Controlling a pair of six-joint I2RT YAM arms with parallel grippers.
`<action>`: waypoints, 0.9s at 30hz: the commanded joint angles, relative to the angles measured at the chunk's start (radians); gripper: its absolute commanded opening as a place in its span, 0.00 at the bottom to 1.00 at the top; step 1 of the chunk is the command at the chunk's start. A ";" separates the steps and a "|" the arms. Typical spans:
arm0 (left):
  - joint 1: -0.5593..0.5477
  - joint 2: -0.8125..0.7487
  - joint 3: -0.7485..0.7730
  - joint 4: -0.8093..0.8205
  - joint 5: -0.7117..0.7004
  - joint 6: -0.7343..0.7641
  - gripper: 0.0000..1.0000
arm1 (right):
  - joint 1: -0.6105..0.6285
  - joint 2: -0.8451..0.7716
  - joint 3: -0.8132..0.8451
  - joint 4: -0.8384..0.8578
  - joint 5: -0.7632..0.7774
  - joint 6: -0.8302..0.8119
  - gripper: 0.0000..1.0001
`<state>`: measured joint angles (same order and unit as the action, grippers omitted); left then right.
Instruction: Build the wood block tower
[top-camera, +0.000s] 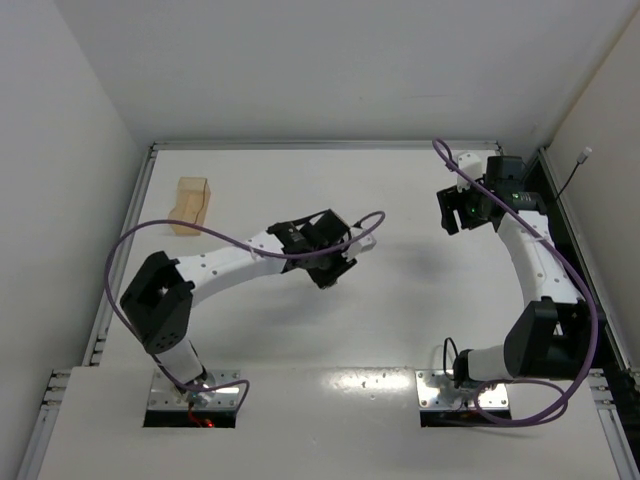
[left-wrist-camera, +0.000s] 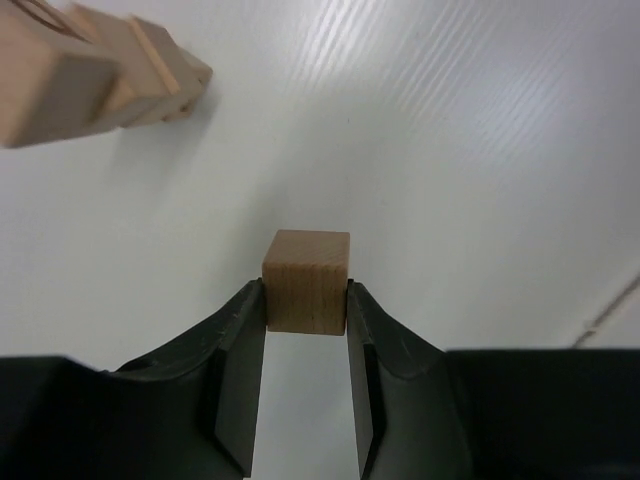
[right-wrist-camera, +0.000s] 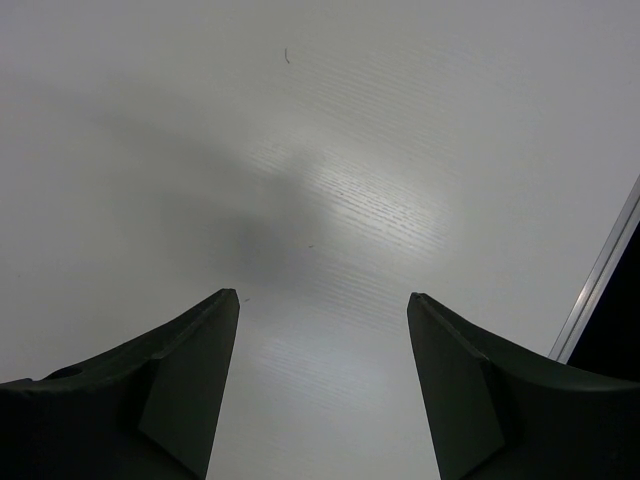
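Observation:
My left gripper is over the middle of the table and is shut on a small light-tan wooden cube, pinched between its fingertips. The cube is hidden under the gripper in the top view. The wood block tower, a narrow column of stacked tan cubes, stands near the middle of the table, close by my left gripper. It shows slanted in the upper left of the left wrist view. My right gripper is at the far right, open and empty above bare table.
A metal rail runs along the table's left edge and back edge. The right edge rail shows in the right wrist view. A purple cable loops beside the left wrist. White walls enclose the table.

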<state>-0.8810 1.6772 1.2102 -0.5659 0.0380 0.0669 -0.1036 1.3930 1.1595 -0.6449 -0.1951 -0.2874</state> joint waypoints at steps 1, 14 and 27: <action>-0.027 -0.091 0.173 -0.132 0.045 -0.105 0.00 | -0.005 0.000 0.032 0.010 -0.035 0.017 0.66; 0.020 0.111 0.656 -0.448 -0.171 -0.144 0.00 | -0.005 0.000 0.060 -0.001 -0.044 0.017 0.66; 0.120 0.243 0.785 -0.468 -0.112 -0.153 0.00 | -0.005 0.000 0.060 -0.010 -0.035 0.027 0.71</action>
<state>-0.7773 1.9343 1.9362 -1.0183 -0.0978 -0.0727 -0.1036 1.3933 1.1786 -0.6601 -0.2180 -0.2783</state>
